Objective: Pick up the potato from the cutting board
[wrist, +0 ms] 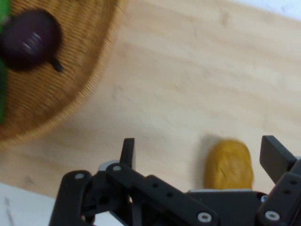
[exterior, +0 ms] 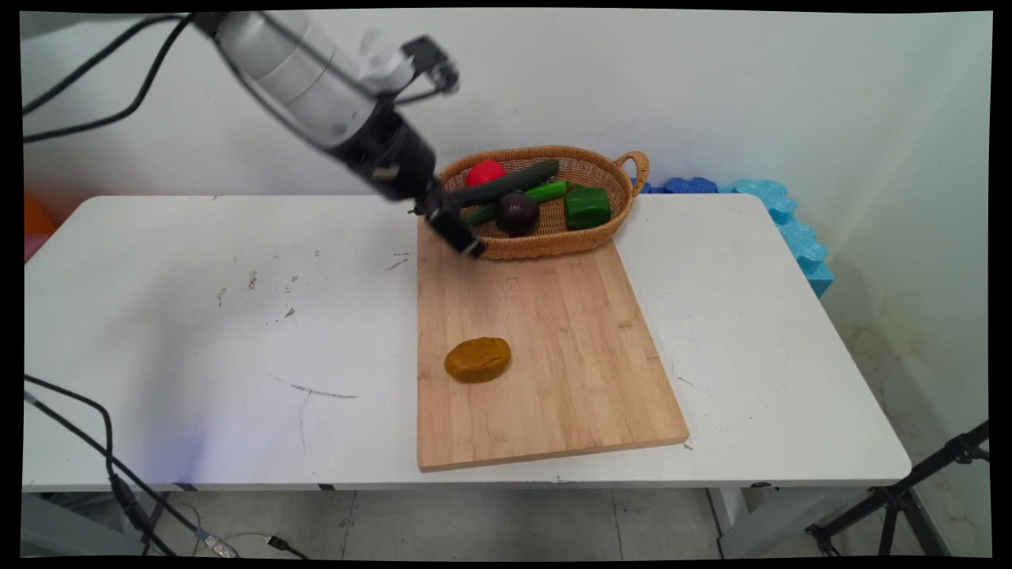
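Note:
My black gripper [exterior: 466, 241] hangs over the far left part of the wooden cutting board [exterior: 553, 316], just in front of the wicker basket [exterior: 545, 237]. It is open and holds nothing; in the hand view its fingers [wrist: 128, 151] stand wide apart around the gripper's middle [wrist: 200, 157]. A yellow-brown potato [exterior: 477, 359] lies on the board nearer the front, seen between the fingers as the potato [wrist: 229, 165]. The basket [wrist: 70, 89] holds a dark purple eggplant [exterior: 518, 212], shown as the eggplant [wrist: 30, 40] in the hand view, a long dark cucumber [exterior: 510, 183], a red tomato [exterior: 485, 171] and a green pepper [exterior: 587, 208].
The white table [exterior: 198, 316] carries scuff marks on its left half. Blue foam pieces [exterior: 791, 229] lean against the wall at the table's far right. Black cables hang at the left, and a tripod leg [exterior: 909, 490] stands by the table's right front corner.

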